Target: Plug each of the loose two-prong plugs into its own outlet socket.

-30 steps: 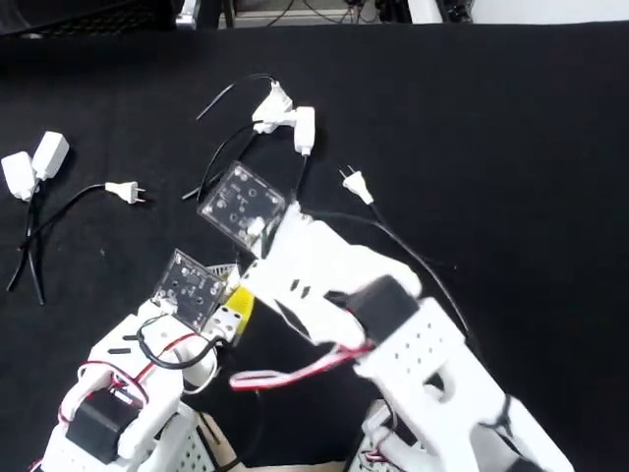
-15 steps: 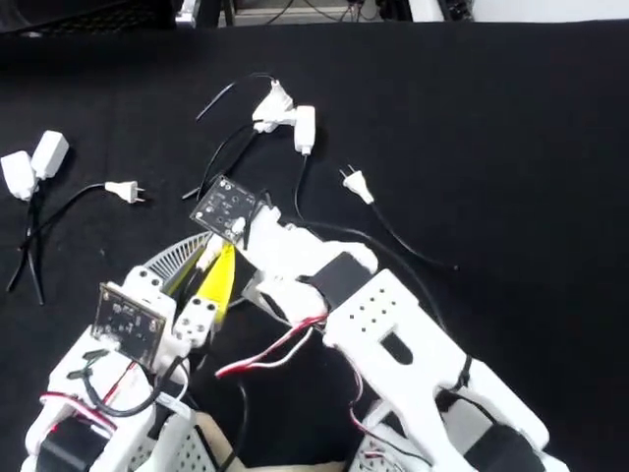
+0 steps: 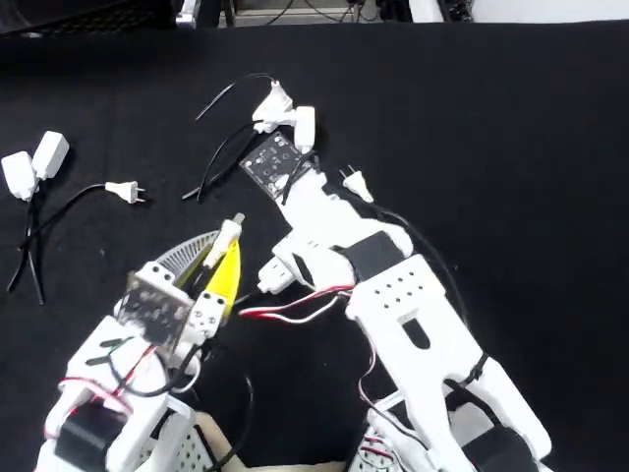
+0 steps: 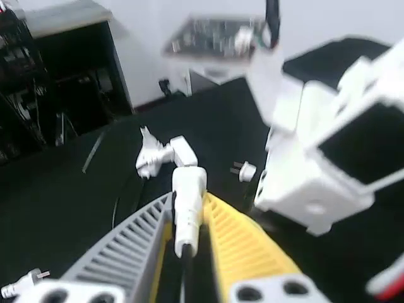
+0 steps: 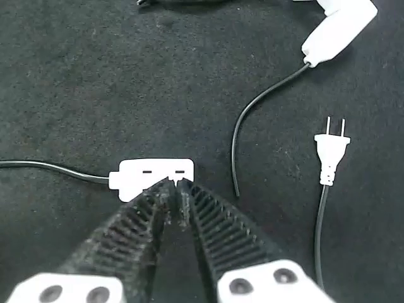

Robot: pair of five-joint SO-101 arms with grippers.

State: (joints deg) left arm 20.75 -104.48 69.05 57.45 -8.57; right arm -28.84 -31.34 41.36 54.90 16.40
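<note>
Though prongs are hidden, left gripper (image 4: 189, 203) clamps perhaps a plug (image 4: 189, 182); right gripper (image 5: 175, 185) together over socket (image 5: 146, 174).

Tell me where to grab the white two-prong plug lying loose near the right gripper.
Grip the white two-prong plug across the narrow sides of its body, just behind the prongs, probably coming down from above. It lies flat with its cable trailing straight back, leaving both sides free.

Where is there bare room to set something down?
Widest bare cloth lies right of the centre plug and right arm. A smaller patch sits between the left-hand plug and the left gripper, shut on a connector. Crowded around the joined pair near the right gripper.
</note>
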